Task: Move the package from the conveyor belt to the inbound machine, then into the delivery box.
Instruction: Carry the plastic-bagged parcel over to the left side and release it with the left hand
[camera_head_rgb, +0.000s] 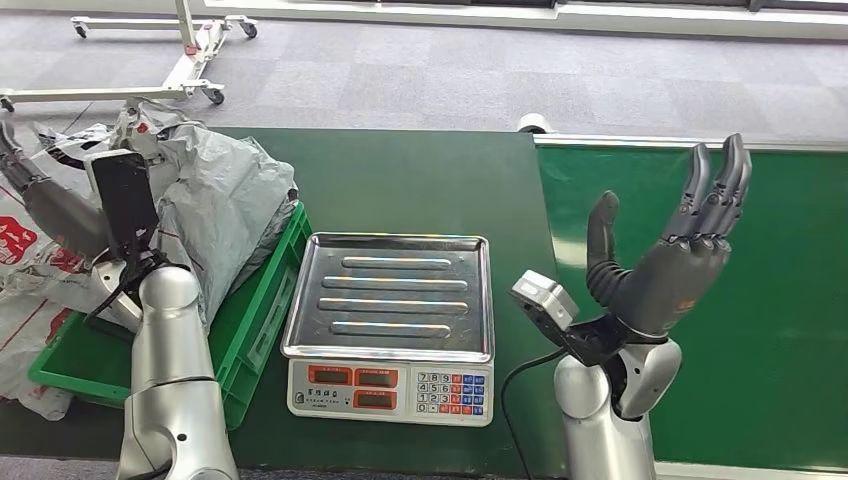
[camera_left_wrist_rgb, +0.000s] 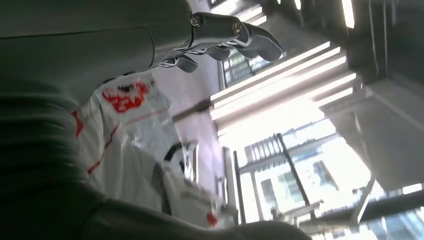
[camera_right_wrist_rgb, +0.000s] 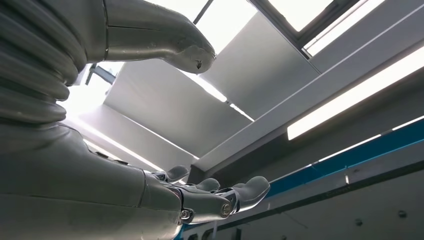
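While the right hand (camera_head_rgb: 668, 262) is up over the green belt (camera_head_rgb: 760, 260) with its fingers spread and nothing in them, the grey bag (camera_head_rgb: 225, 195) lies on top of the green box (camera_head_rgb: 262, 310), left of the scale (camera_head_rgb: 392, 325). The left hand (camera_head_rgb: 40, 195) is by the bags. In the left wrist view, its fingers (camera_left_wrist_rgb: 225, 37) curl a little, holding nothing, near a white bag (camera_left_wrist_rgb: 130, 135). In the right wrist view, the fingers (camera_right_wrist_rgb: 235, 192) are loose and apart.
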